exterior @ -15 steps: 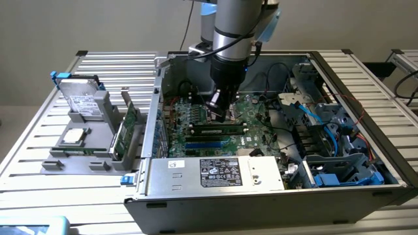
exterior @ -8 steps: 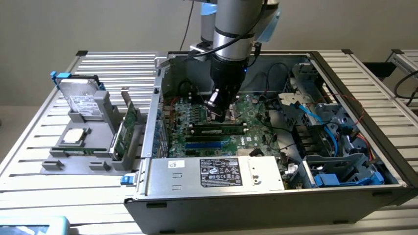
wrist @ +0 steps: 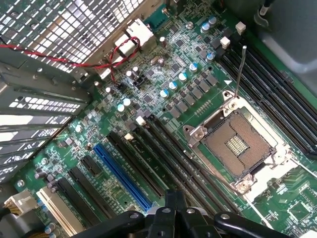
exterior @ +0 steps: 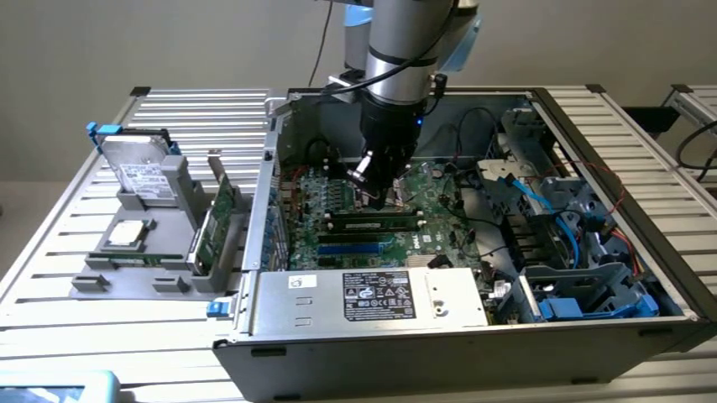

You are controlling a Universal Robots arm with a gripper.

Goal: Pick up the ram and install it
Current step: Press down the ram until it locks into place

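End effector (exterior: 381, 195) closed, low over the motherboard (exterior: 431, 189) inside the open computer case (exterior: 471, 336).
Nearest, the ram (exterior: 375, 225) lies along a memory slot just beneath the closed fingers; behind it sits the empty CPU socket (wrist: 237, 144). Judged: installation is at the seating stage, and pressing the stick home calls for even downward force.

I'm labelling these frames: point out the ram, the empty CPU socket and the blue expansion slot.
ram (exterior: 375, 225): exterior view, middle of the stick lying in the memory slots.
CPU socket (wrist: 237, 144): wrist view, centre of the bare contact field.
blue expansion slot (wrist: 121, 176): wrist view, midway along its length.
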